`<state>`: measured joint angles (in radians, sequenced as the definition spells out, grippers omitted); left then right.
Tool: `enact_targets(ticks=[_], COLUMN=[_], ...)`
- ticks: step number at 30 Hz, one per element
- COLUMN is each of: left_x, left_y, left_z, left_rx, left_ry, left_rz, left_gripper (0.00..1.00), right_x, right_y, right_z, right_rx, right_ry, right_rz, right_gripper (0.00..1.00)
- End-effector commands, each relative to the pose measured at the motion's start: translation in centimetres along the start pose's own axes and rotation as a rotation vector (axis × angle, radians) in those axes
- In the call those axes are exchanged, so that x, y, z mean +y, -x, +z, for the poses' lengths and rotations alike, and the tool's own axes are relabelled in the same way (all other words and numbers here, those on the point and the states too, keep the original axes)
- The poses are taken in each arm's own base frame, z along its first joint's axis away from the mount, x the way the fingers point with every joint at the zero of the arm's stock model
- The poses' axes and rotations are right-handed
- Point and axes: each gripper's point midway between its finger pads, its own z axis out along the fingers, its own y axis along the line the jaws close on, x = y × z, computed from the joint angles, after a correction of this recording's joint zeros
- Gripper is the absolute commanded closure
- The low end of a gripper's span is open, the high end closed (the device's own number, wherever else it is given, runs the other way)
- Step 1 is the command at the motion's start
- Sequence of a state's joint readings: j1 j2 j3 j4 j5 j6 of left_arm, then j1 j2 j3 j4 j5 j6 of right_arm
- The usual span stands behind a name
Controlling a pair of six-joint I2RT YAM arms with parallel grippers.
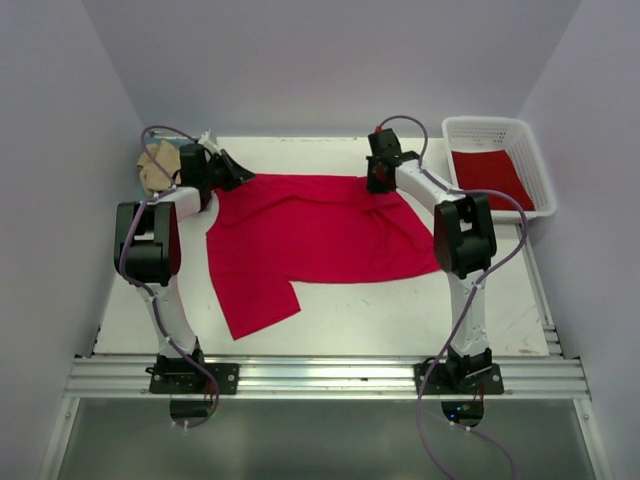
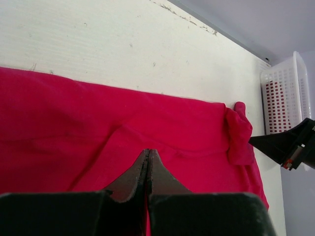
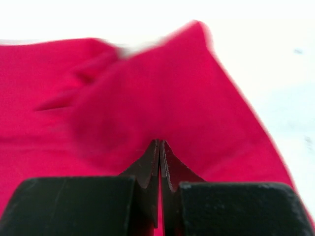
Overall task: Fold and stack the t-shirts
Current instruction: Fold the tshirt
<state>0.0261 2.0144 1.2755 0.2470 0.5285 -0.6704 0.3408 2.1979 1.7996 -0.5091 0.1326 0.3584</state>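
Top view: I see the red t-shirt (image 1: 310, 235) spread flat mid-table (image 1: 390, 320). The left gripper (image 1: 232, 172) sits at its far-left corner and the right gripper (image 1: 376, 183) at its far-right edge. A tan shirt (image 1: 155, 168) is bunched at the far-left corner, and another red shirt (image 1: 490, 172) lies in the white basket (image 1: 537, 175).

Left wrist: jaws are pressed together, tips over red cloth. I can't tell if fabric is caught.

Right wrist: blurry. Jaws are pressed together over red cloth, same doubt.

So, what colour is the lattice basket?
White; the basket shows best in the top external view.
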Motion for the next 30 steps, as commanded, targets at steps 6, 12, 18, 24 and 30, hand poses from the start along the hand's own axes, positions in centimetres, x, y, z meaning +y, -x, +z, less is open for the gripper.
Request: enact_targets(ticks=[6, 12, 18, 24, 30], left_x=[-0.8, -0.5, -0.5, -0.2, 0.1], left_y=[0.9, 0.5, 0.5, -0.4, -0.9], left_z=[-0.2, -0.1, 0.0, 0.5, 0.6], left_rx=[-0.032, -0.027, -0.027, -0.009, 0.000], left_ry=[-0.039, -0.030, -0.028, -0.025, -0.024], left_rz=[0.032, 0.029, 0.033, 0.028, 0.027], left_gripper=[1.00, 1.00, 1.00, 1.00, 1.00], right_x=[-8.0, -8.6, -7.8, -5.0, -4.0], right_y=[2.1, 1.1, 1.5, 3.0, 3.1], right_z=[-3.0, -0.5, -1.1, -2.5, -1.8], right_rx=[-0.101, -0.016, -0.042, -0.094, -0.083], right_ry=[-0.273, -0.199, -0.126, 0.066, 0.146], right_rz=[0.135, 0.174, 0.170, 0.156, 0.173], right_gripper=[1.00, 1.00, 1.00, 1.00, 1.00])
